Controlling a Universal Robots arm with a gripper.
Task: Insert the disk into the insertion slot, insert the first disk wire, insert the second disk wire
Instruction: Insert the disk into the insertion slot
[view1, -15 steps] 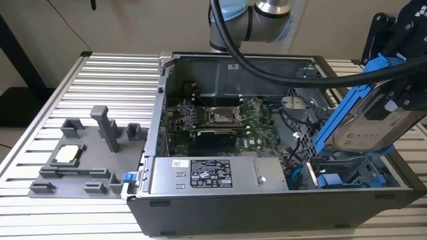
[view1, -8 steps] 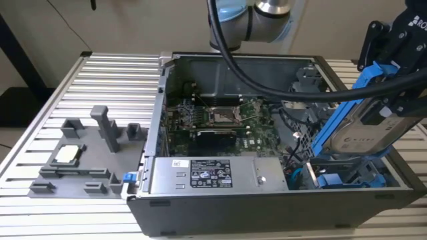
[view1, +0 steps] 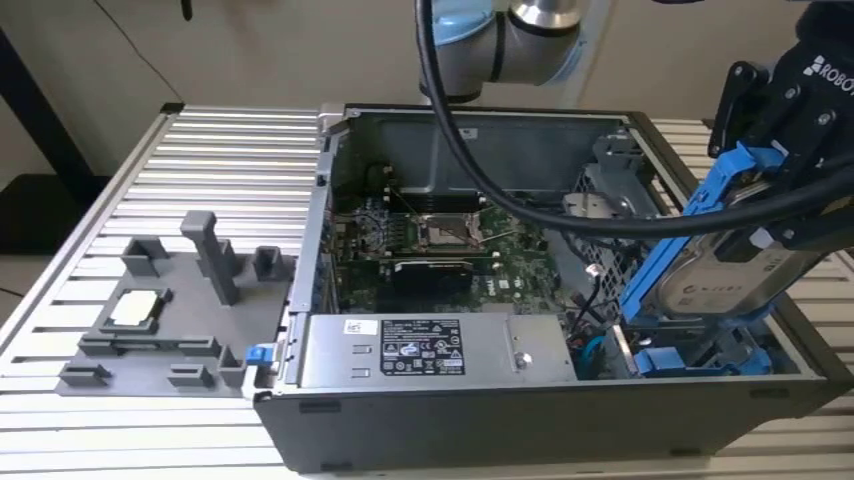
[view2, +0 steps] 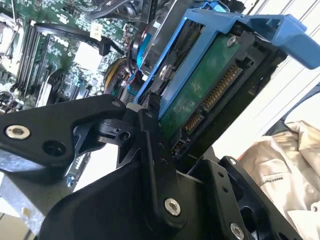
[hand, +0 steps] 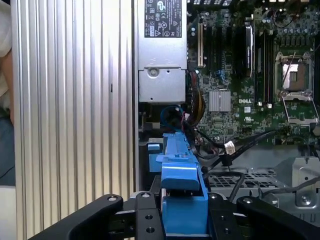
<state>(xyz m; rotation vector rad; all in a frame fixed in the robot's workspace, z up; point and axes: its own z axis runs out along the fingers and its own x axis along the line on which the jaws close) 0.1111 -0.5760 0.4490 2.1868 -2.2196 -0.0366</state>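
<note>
My gripper (view1: 771, 205) is shut on the disk (view1: 727, 280), a silver drive in a bright blue carrier (view1: 663, 250). It holds the disk tilted, its lower end dipping into the open computer case (view1: 534, 420) at the exterior view's right. Just below that end sits the blue insertion slot (view1: 701, 360) in the case's front right corner. In the second wrist view the disk's green circuit board and connector pins (view2: 207, 92) face me, with a black finger (view2: 150, 145) pressed against the carrier's edge. In the first wrist view the carrier (hand: 180, 185) stands between the two fingers (hand: 147, 212). Loose cables (hand: 227, 150) lie beside the bay.
Inside the case, a grey labelled power-supply box (view1: 414, 350) lies along the front and the motherboard (view1: 427, 245) sits behind it. The arm's black cable (view1: 534, 205) loops over the case. On the slatted table (view1: 200, 150) to the exterior view's left stands a grey fixture (view1: 174, 300).
</note>
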